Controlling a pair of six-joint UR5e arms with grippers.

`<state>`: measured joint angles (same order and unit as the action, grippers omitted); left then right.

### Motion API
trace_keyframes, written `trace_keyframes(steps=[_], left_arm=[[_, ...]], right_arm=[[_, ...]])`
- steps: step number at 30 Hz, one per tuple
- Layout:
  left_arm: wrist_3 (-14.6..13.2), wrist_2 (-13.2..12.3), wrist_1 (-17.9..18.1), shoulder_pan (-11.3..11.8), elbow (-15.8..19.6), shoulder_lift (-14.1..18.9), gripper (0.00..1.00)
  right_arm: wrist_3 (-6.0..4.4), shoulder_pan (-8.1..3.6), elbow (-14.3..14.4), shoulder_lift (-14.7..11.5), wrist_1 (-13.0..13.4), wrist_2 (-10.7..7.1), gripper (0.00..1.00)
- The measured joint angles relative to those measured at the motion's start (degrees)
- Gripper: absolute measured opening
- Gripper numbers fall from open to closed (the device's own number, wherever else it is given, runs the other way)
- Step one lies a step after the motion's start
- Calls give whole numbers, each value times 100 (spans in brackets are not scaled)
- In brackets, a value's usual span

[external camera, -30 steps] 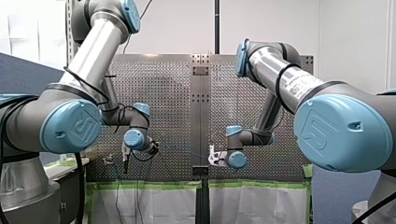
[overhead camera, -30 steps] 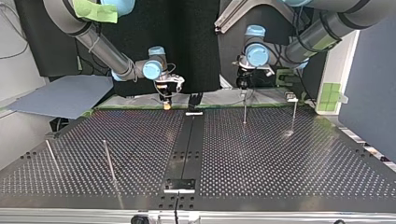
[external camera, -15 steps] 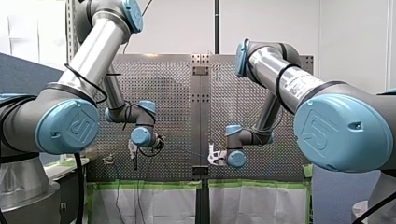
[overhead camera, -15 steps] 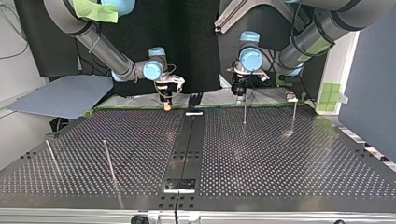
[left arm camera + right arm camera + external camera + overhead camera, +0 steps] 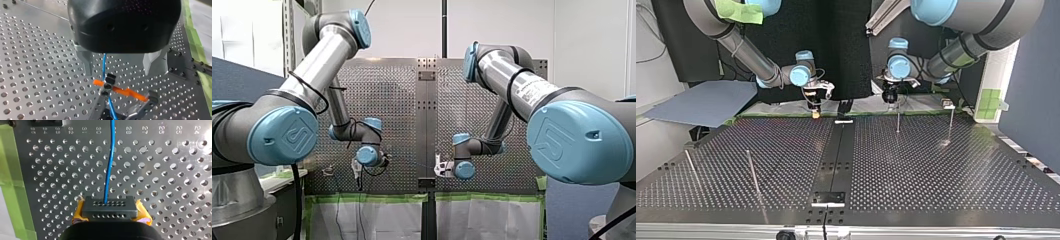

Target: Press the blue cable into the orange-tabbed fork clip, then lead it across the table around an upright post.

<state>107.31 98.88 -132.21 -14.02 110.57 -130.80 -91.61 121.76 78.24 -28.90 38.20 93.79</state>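
In the left wrist view my left gripper hangs open, its metal fingers apart and holding nothing. The blue cable runs between them down to the fork clip with the orange tab, just ahead of the fingertips. Whether the cable sits in the fork I cannot tell. My right gripper, with yellow pads, is shut on a dark grey block, from which the blue cable leads straight away over the perforated plate. In the top view my right gripper is left of the middle and my left gripper right of it.
Two thin upright posts stand near my left gripper at the top view's right. Two more posts stand at its near left. A dark centre strip divides the perforated table. Green tape lines its edge.
My left arm has swung toward the table's middle and sunk a little, bringing its open gripper over the clip. My right arm has stayed in place, still shut on the dark grey block.
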Motion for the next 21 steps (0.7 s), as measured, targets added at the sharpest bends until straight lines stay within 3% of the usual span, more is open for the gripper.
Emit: trace_keyframes(steps=[13, 21], left_arm=[[-83, 248, -142, -73, -269, -30, 100], [-181, 388, -491, -84, -551, -54, 100]], right_arm=[[1, -3, -7, 0, -135, 0, 0], [10, -28, -28, -4, -137, 0, 0]])
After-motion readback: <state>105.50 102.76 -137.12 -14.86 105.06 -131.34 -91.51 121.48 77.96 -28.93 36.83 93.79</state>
